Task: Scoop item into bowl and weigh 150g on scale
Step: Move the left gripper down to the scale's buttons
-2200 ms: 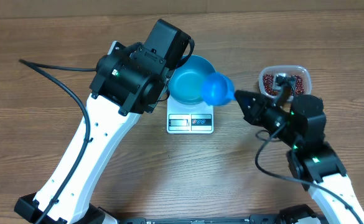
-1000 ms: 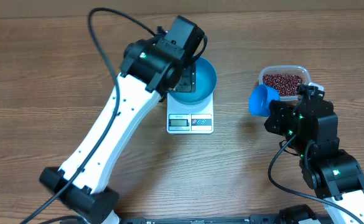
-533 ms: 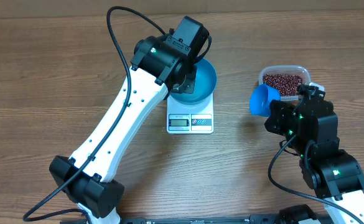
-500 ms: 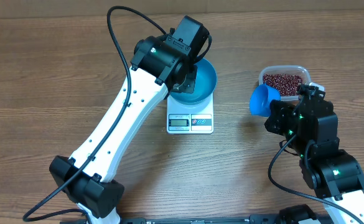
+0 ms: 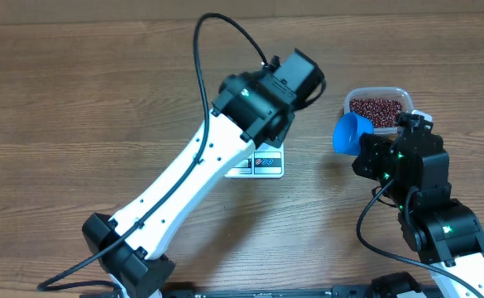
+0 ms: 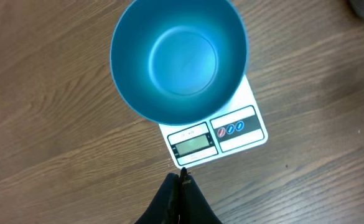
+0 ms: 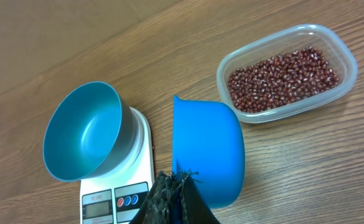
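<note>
Bowl sits empty on the scale, upper centre of the left wrist view. Beans all lie in the clear tub, upper right of the right wrist view. Left pincer hangs above the scale's front edge, fingers together on nothing. Right pincer is clamped on the blue scoop, beside the tub. Judged: scooping about to start; next, dip scoop into tub. Count: one bowl, one scale, one tub, one scoop.

Even bright light, soft shadows on table, faint sheen inside bowl, sharp focus
</note>
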Robot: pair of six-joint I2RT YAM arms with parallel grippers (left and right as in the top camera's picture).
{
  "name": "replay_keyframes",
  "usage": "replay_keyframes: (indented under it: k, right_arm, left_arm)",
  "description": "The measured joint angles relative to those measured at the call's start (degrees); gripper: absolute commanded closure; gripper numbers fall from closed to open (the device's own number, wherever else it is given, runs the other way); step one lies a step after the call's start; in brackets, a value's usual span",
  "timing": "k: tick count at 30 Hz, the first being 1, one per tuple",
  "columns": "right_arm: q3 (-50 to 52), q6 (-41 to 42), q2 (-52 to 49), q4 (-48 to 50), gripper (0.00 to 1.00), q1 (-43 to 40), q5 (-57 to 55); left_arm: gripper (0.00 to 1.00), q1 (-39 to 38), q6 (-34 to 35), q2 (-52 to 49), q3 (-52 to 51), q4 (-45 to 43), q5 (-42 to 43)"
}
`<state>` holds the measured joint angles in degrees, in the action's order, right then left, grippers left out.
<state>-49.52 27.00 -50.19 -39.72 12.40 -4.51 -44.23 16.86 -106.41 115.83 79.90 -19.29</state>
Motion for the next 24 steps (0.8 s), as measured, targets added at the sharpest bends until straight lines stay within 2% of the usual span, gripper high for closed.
replay_keyframes:
  k: [5, 9, 15, 19, 24]
  right_arm:
    - [0.0, 0.0, 0.0, 0.0, 0.96, 0.0, -0.2]
    - [0.0, 0.0, 0.0, 0.0, 0.96, 0.0, -0.3]
    - [0.0, 0.0, 0.0, 0.0, 0.96, 0.0, -0.4]
    - [0.0, 0.0, 0.0, 0.0, 0.96, 0.0, -0.4]
    - [-0.1, 0.0, 0.0, 0.1, 0.96, 0.0, -0.4]
  left_arm:
    - [0.96, -0.2, -0.9, 1.0, -2.5, -0.9, -1.0]
    - [0.96, -0.2, -2.5, 6.4, -11.1, -6.5, -1.2]
    - [0.95, -0.2, -4.6, 21.5, -29.6, -20.9, -0.5]
    - [0.96, 0.0, -8.3, 31.2, -42.3, -35.3, 5.5]
    - [0.96, 0.0, -12.4, 34.7, -53.4, -45.7, 12.6]
